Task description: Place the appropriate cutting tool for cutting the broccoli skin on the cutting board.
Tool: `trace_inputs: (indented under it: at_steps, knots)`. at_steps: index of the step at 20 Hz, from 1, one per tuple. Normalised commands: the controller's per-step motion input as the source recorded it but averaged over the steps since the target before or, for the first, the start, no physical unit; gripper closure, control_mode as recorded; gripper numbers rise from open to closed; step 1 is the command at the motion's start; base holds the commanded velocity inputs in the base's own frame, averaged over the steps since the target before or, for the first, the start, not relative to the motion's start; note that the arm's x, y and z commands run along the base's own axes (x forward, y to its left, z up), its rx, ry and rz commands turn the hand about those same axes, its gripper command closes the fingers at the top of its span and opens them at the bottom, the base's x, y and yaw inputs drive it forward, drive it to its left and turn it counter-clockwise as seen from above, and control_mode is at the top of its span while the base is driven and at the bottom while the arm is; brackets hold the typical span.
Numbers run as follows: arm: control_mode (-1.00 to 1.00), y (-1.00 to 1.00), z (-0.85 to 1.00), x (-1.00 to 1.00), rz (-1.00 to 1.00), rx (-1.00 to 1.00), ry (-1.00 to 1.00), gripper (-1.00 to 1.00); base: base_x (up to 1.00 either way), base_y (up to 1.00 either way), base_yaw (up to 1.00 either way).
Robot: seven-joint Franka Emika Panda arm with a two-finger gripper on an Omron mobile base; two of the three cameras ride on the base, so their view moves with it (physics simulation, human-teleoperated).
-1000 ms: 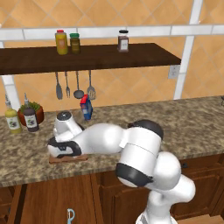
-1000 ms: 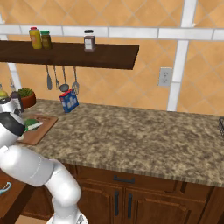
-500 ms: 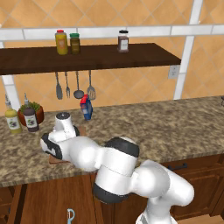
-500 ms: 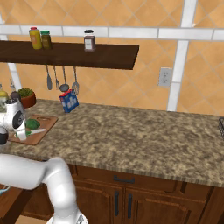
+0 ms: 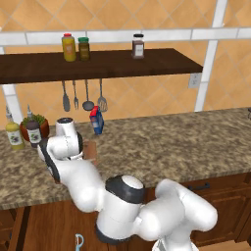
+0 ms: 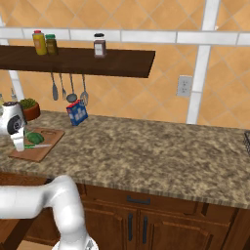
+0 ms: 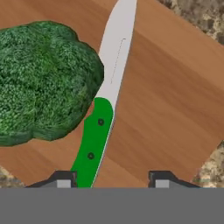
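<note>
knife (image 7: pixel 101 118): lies flat on the cutting board (image 7: pixel 166 96), touching the broccoli (image 7: pixel 43 81)
gripper (image 7: pixel 113 178): spread apart, holding nothing, handle by one fingertip

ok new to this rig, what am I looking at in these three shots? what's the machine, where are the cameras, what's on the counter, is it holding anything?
All rendered, not real. The machine is a white robot arm with a two-finger gripper on a mobile base, facing a kitchen counter.

Two pictures come from cameras on the base, behind the arm to its left and right. The third looks along the gripper from the hand.

On the counter lies a wooden cutting board. On it sit a broccoli and a green-handled knife, blade flat on the wood beside the broccoli. Behind stands a blue box.

The fingers stand wide apart, the knife handle next to one of them, so the gripper looks open and holds nothing.
</note>
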Motion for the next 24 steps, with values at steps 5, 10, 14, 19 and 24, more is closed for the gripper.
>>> trace_inputs:
  at_steps: [5, 10, 14, 19, 24]
  knots:
    - [-1.00, -0.31, 0.52, -0.91, 0.00, 0.03, -0.15, -1.00, 0.00, 0.00, 0.00]
    - [-1.00, -0.41, 0.70, -0.82, 0.00, 0.02, -0.25, -1.00, 0.00, 0.00, 0.00]
    - [-1.00, -0.39, 0.74, -0.87, 0.00, 0.03, -0.26, -1.00, 0.00, 0.00, 0.00]
    - [-1.00, -0.41, 0.86, -0.69, 0.00, 0.01, -0.26, -1.00, 0.00, 0.00, 0.00]
    - [-1.00, -0.44, 0.78, -0.44, 0.00, 0.00, -0.23, -1.00, 0.00, 0.00, 0.00]
